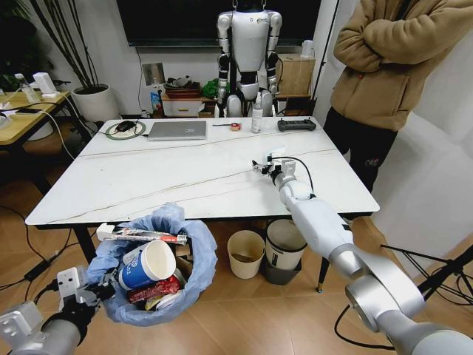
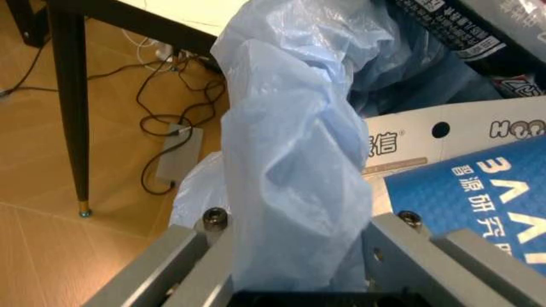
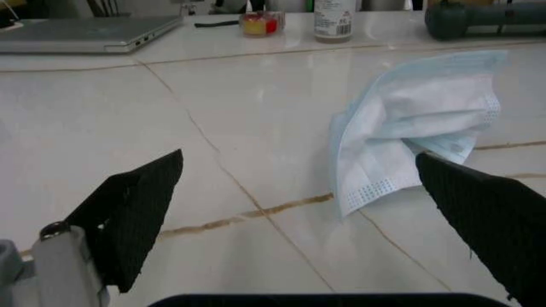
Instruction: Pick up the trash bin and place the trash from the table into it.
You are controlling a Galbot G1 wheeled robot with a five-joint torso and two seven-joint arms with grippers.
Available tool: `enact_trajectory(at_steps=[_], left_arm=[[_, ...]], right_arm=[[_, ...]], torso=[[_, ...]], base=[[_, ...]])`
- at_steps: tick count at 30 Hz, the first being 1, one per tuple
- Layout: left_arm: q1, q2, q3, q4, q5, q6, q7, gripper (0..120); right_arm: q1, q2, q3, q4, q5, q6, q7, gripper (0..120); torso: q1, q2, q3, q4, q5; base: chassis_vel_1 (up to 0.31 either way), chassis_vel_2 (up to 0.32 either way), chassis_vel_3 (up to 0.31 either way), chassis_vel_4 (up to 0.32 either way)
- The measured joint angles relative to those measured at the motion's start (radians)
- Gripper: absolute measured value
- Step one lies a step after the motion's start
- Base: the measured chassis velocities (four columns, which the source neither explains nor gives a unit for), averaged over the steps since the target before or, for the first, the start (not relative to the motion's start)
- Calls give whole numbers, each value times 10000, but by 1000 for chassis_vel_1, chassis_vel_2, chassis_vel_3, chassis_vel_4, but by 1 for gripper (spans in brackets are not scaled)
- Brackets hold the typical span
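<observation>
Light: bright and even, an indoor room.
Glare: the shiny white bench (image 1: pixel 170 181) shows soft pale shine on its top.
Shadows: faint ones on the floor under the bench.
Blur: the right gripper's black fingers (image 3: pixel 137 208) look soft up close; the blue bag (image 2: pixel 290 192) too.

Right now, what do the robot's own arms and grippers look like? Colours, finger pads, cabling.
Right arm: glossy white forearm shell, silver-grey metallic joint housings, a black cable looping near the wrist. Right gripper: wedge-shaped fingers with black textured pads. Left arm: silver-grey link, black wrist section, a white block by the left gripper. Its fingers are bare grey metal bars with visible bolt heads.
</observation>
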Motion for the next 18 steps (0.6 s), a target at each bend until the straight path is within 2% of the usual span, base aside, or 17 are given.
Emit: enact_trajectory(at_steps=[18], left_arm=[[7, -78, -11, 0, 70, -18, 22, 0]], right_arm=[[138, 122, 166, -529, -82, -53, -148, 98]], torso=[[0, 0, 0, -1, 0]], base=[[0, 0, 0, 0]])
